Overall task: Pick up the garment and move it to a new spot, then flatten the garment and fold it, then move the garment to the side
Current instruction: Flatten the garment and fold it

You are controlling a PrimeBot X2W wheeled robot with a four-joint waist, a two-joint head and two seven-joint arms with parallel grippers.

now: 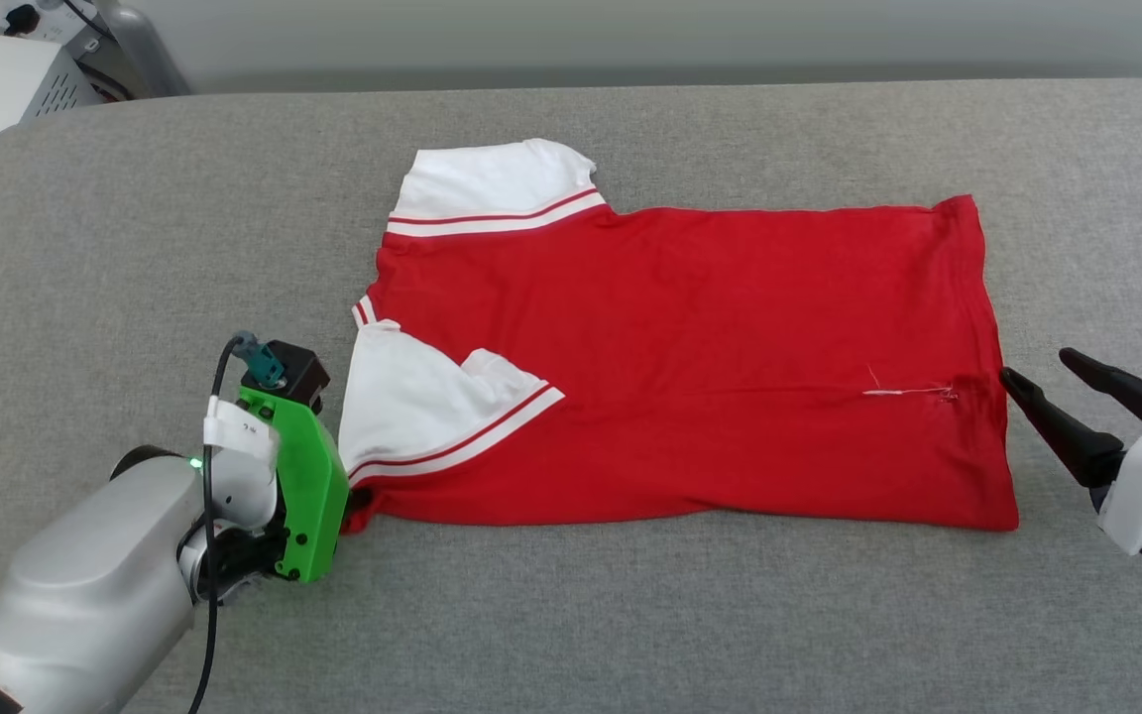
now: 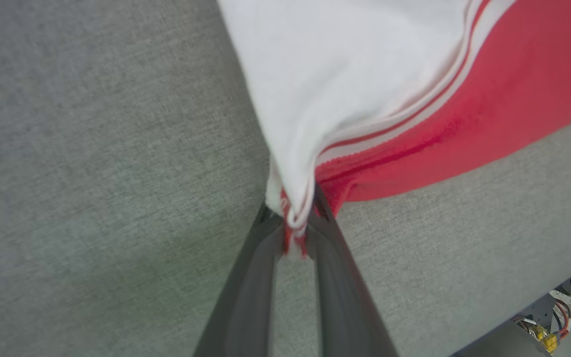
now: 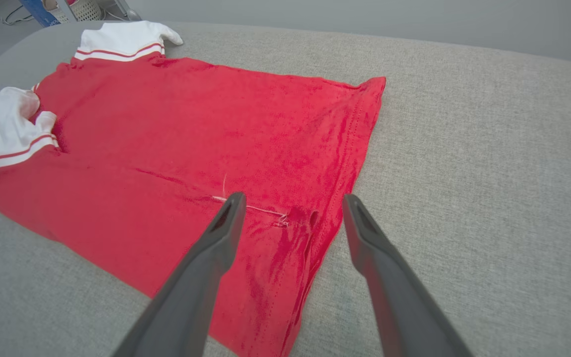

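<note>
Between the left gripper's (image 2: pixel 295 225) two fingers: one white sleeve corner of one red garment (image 1: pixel 690 327), pinched tight. Just ahead of the right gripper (image 3: pixel 290 201), two fingers spread, empty: garment hem, with what looks like one loose thread (image 3: pixel 251 207). Sleeves: two.

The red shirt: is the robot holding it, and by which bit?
Yes. The left gripper pinches the red shirt at the corner of its near white sleeve, by the striped trim. The right gripper is open and holds nothing.
</note>
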